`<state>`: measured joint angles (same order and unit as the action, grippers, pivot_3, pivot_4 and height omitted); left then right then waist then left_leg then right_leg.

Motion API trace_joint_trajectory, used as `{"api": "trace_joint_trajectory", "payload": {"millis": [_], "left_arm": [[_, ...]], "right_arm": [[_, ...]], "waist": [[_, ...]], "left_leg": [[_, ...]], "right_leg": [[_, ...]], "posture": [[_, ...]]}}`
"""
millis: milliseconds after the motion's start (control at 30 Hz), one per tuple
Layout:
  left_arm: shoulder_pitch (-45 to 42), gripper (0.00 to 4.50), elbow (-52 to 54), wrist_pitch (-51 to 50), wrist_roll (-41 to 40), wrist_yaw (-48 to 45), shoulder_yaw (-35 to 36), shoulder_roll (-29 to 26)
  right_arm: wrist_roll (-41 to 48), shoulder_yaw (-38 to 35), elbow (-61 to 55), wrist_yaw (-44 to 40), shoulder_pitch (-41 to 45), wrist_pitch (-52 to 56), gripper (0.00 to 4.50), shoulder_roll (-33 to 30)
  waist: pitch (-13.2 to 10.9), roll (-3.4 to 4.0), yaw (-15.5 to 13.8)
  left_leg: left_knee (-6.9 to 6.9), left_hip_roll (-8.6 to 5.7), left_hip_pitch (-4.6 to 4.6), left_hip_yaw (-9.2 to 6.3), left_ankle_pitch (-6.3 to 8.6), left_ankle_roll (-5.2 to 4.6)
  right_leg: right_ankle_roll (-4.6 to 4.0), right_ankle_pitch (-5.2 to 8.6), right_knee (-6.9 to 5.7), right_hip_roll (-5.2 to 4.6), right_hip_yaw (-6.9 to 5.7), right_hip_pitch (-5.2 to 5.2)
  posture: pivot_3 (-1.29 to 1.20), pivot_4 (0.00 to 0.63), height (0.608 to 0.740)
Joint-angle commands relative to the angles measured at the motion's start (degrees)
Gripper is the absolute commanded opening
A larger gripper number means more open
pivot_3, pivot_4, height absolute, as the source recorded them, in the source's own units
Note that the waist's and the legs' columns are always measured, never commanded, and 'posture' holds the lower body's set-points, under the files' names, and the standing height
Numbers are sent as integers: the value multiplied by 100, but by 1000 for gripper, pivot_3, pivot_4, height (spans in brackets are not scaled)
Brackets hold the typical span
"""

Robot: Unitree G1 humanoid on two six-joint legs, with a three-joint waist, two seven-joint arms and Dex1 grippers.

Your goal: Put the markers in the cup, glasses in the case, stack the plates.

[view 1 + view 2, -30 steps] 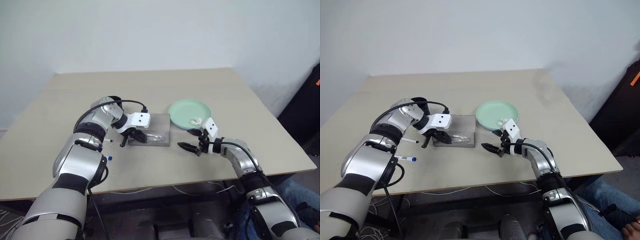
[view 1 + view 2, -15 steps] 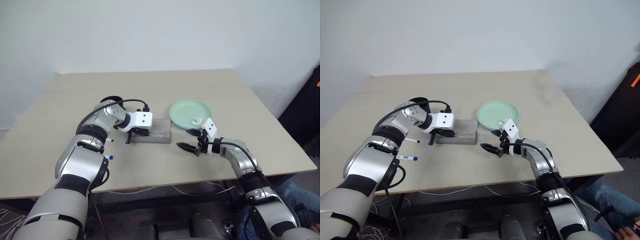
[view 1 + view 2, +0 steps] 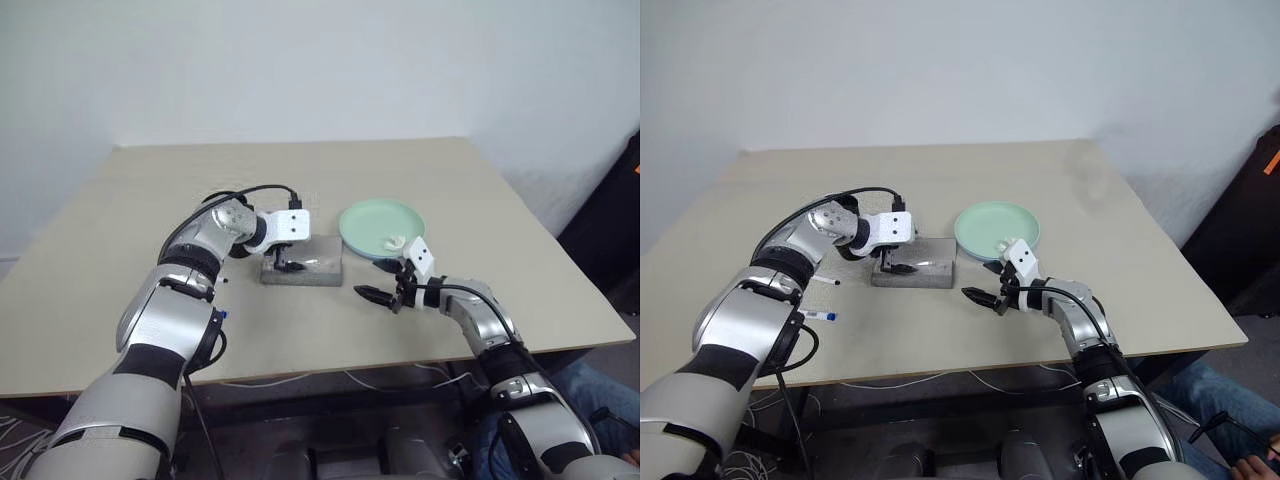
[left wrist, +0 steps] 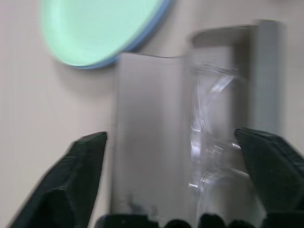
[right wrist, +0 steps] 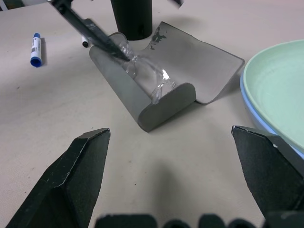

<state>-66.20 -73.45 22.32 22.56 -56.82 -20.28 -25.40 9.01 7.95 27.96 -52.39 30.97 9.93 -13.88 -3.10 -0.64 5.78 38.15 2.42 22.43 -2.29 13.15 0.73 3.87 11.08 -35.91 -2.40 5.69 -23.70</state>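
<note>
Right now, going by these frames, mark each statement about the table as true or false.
1. The glasses lie in the open case. True.
2. The mint green plate sits on the light blue plate. True.
3. The blue-capped marker stands in the cup. False: it lies on the table beside the cup.
4. The case lid is shut. False: the flap is folded back and the glasses show inside.
5. The right gripper has its jaws open with nothing between them. True.
6. The left gripper is shut on a plate. False: its jaws stand wide open over the case.
</note>
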Motion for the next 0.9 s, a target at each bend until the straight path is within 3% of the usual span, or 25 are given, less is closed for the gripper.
{"api": "trace_joint_trajectory", "payload": {"millis": [33,300,400,700,900], "left_arm": [[-228,4471,-15,43,82,427,30,1],[-312,4471,-216,-274,449,1631,-100,140],[-306,3902,-274,-470,280,1722,81,269],[-289,888,-348,-1026,176,2263,346,553],[-293,888,-381,-1217,351,2809,256,610]], "right_arm": [[52,-66,-97,-19,180,-118,4452,-2],[29,-47,-67,-27,209,-126,4452,-11],[21,-44,-45,-15,231,-130,4452,-2],[27,-23,-172,17,133,-74,4452,-10],[27,-19,-204,23,112,-38,4452,-25]], "waist": [[0,0,5],[0,0,0],[0,0,-10],[0,0,-8],[0,-1,-8]], "left_leg": [[0,0,0,0,0,0],[0,0,3,-1,0,0],[-1,0,5,-1,0,0],[-3,0,8,-1,0,1],[-4,0,8,-1,0,1]], "right_leg": [[0,0,0,0,0,0],[2,-1,0,1,0,-3],[2,-1,1,1,0,-3],[4,-2,3,2,0,-8],[4,-2,3,2,0,-8]], "posture": [[0,0,740],[0,0,740],[0,0,740],[0,0,740],[0,0,740]]}}
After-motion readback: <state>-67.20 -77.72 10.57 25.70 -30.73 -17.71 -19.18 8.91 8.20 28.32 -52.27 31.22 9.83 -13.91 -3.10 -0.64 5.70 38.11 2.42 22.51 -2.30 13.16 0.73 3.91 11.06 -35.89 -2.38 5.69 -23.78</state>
